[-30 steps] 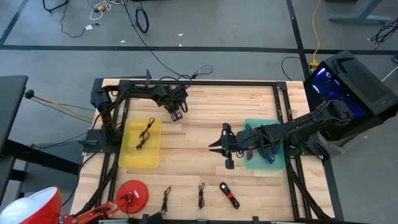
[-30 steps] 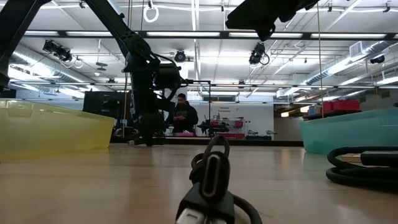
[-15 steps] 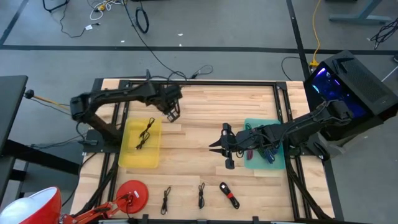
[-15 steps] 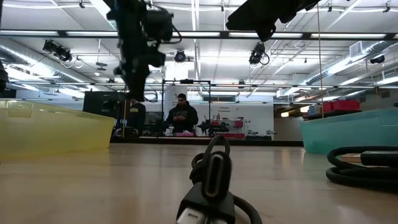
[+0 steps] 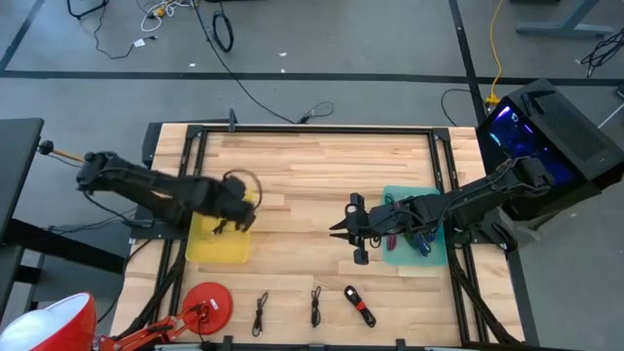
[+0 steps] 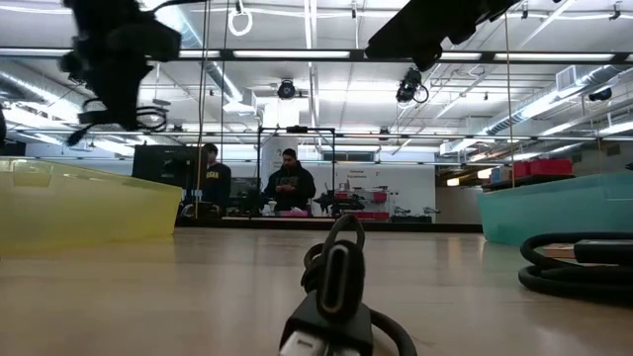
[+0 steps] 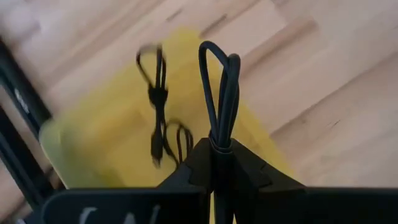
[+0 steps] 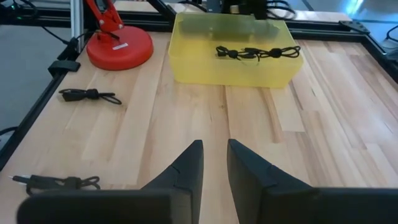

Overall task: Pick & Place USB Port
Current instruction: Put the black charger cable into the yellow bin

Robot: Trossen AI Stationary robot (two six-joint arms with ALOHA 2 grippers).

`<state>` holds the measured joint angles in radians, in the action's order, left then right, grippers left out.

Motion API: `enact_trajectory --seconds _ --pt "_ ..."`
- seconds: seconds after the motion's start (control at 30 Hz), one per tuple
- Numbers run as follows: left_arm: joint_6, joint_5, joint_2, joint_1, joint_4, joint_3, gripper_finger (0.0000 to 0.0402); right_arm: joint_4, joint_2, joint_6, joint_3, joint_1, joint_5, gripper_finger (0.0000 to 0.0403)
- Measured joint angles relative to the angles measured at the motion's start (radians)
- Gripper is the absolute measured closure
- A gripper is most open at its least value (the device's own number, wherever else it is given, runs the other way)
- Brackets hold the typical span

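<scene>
Left wrist view shows the left gripper (image 7: 221, 149) pinched tight on a looped black cable (image 7: 221, 93), the loop standing up out of the closed fingers. Directly below and beyond it lies the yellow bin (image 7: 106, 140), with another bundled black cable (image 7: 158, 118) resting on its floor just beside the held one. In the high view the left gripper (image 5: 237, 208) hangs over that bin's (image 5: 216, 244) far right corner, its arm reaching in from the table's left edge. Nearer the front edge from it sit a red round base (image 5: 208, 304) and three small cable bundles in a row on the wooden table (image 5: 312, 175), the nearest to the gripper being the leftmost (image 5: 260, 314). Well off to its right, the right gripper (image 5: 343, 231) waits over bare wood with its fingers slightly parted and nothing between them, just left of the teal bin (image 5: 390, 195), which holds more cables.
</scene>
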<state>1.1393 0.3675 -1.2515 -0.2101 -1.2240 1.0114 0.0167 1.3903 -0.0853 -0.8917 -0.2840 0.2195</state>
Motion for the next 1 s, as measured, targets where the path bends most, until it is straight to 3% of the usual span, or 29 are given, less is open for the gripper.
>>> enact_trajectory --seconds 0.27,0.43,1.0 --pt "0.453 0.020 0.010 -0.240 0.000 -0.150 0.0373 0.009 0.000 0.006 0.000 0.000 0.001 0.0331" --pt "0.599 0.011 0.010 -0.310 0.002 -0.195 0.0370 0.009 0.000 0.019 0.000 0.000 0.001 0.0331" --pt "0.582 0.030 0.010 -0.334 0.023 -0.199 0.0285 0.007 0.000 0.016 0.000 0.001 0.001 0.0331"
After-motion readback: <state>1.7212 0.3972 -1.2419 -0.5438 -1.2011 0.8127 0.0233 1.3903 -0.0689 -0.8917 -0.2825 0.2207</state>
